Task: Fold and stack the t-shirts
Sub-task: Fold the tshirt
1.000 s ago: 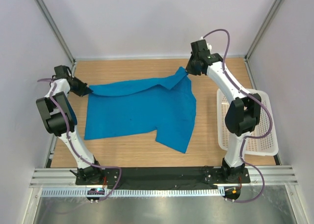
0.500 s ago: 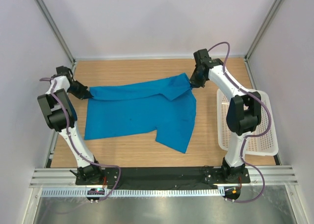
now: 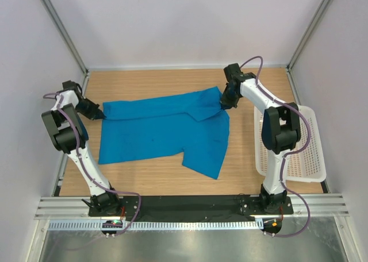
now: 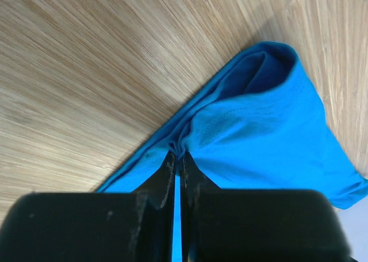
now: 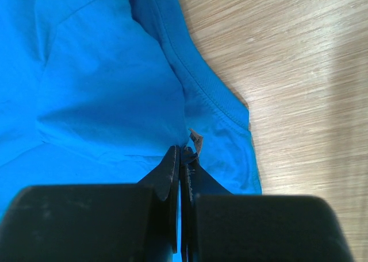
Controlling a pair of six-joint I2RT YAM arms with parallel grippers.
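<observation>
While bolted side by side at the near edge, reaching out over the table (image 3: 144, 178) toward the far corners of the cloth. Nearest on the wood: one sleeve of the blue t-shirt (image 3: 164, 133), pointing toward the near right. Off to the right, apart from the cloth: white lattice basket (image 3: 307, 158) along the table's right side, partly behind the right arm. Farther in, lying mostly flat across the middle of the table: body of the shirt, with a folded-over flap on its far right part. At the far left corner of the cloth: left end effector (image 3: 102, 114), low over the wood, pinched together on a bunched edge of the shirt with only thin fabric between the fingers. At the far right corner: right end effector (image 3: 223, 104), likewise clamped on the shirt, gripping beside a stitched hem, a small pale scrap just past the fingertips. Runs fairly straight along the far edge between the two grips.
</observation>
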